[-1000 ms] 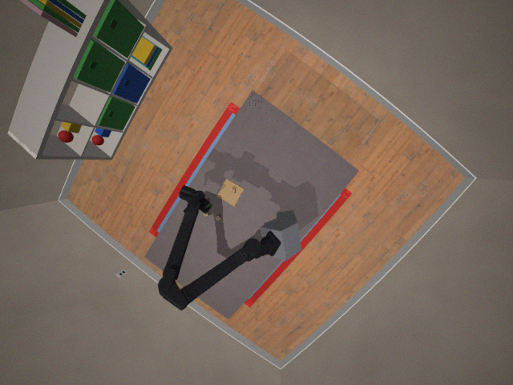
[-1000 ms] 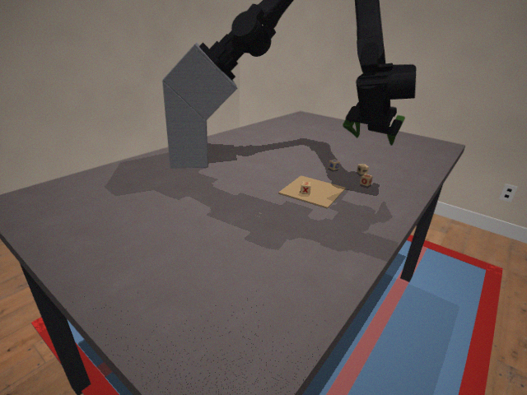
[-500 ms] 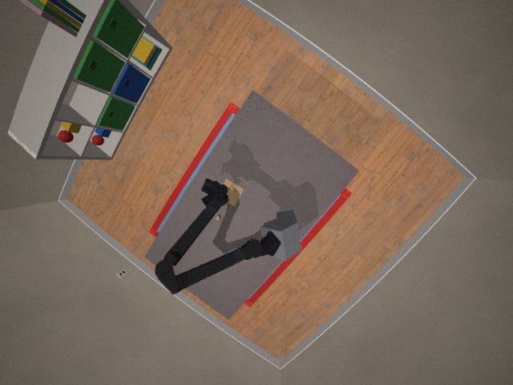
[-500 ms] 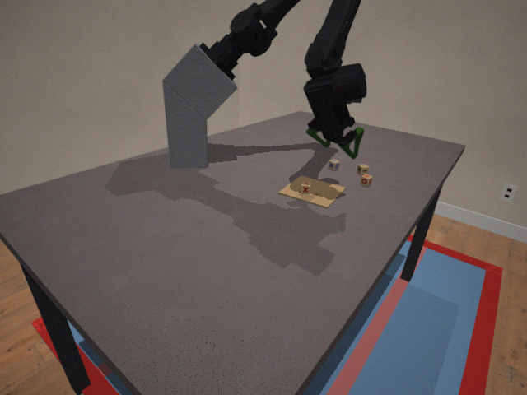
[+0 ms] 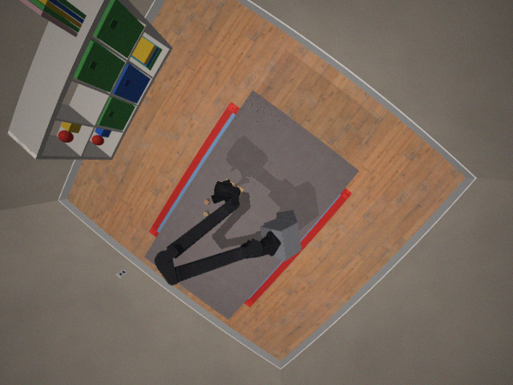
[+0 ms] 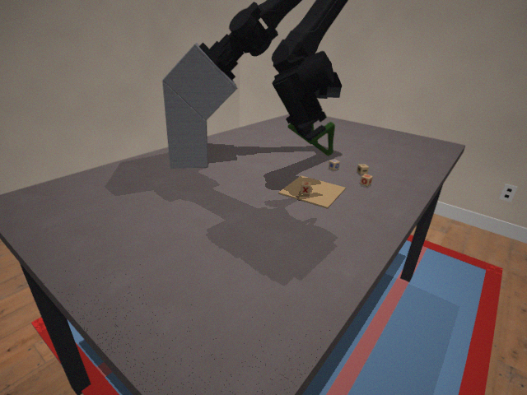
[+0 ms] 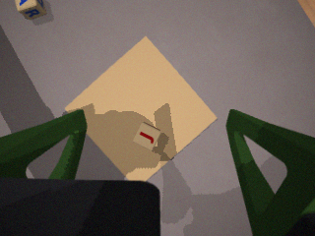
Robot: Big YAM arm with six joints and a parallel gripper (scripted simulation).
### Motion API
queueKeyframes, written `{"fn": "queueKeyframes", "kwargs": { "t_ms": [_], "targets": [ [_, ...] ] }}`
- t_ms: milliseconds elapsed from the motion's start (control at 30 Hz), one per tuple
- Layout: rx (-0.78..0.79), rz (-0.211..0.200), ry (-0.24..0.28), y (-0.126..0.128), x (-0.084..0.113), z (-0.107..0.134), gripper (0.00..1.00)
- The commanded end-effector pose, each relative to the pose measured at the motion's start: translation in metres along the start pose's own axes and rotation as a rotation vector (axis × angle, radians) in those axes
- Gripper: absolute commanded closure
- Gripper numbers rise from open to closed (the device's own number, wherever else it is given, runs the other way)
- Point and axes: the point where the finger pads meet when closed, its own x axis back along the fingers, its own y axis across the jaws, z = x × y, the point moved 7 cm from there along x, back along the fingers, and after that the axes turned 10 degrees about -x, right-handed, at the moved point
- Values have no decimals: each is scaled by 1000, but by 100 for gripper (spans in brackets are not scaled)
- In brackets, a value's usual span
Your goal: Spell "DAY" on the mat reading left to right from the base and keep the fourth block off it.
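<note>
The wooden mat [image 6: 332,193] [image 7: 143,64] lies flat; the arm covers most of it in the top view. A block [image 6: 305,188] [image 7: 147,136] sits on it, red J on top and red X on one side, near the middle. My gripper [image 7: 157,117] is open and empty above the mat, the J block seen between its fingers. Off the mat stand the blue-lettered A block [image 6: 333,164] [image 7: 31,9], cut by the wrist frame's edge, the dark-lettered Y block [image 6: 362,169] [image 5: 206,213] and the red-lettered D block [image 6: 366,180] [image 5: 206,201], with O on a side. Their top letters are too small to read.
The three loose blocks stand on the grey table [image 5: 289,136] [image 6: 170,255] beyond the mat in the exterior view, Y and D close together and nearer the table's edge. The arm's grey base [image 5: 285,240] [image 6: 187,127] stands on the other side. The arm's shadow crosses the mat.
</note>
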Motion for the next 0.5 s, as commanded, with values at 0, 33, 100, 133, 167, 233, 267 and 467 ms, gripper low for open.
{"fn": "queueKeyframes", "kwargs": {
  "t_ms": [0, 33, 100, 133, 167, 233, 267, 467],
  "targets": [
    [-101, 57, -33, 3, 16, 13, 0],
    [-126, 72, -41, 6, 21, 17, 0],
    [-144, 84, -46, 8, 25, 20, 0],
    [-157, 91, -50, 10, 28, 21, 0],
    [-164, 95, -52, 11, 29, 22, 0],
    [-167, 96, -53, 11, 29, 23, 0],
    [-161, 68, -49, 16, 21, 21, 0],
    [-157, 74, -51, 13, 22, 21, 0]
  ]
}}
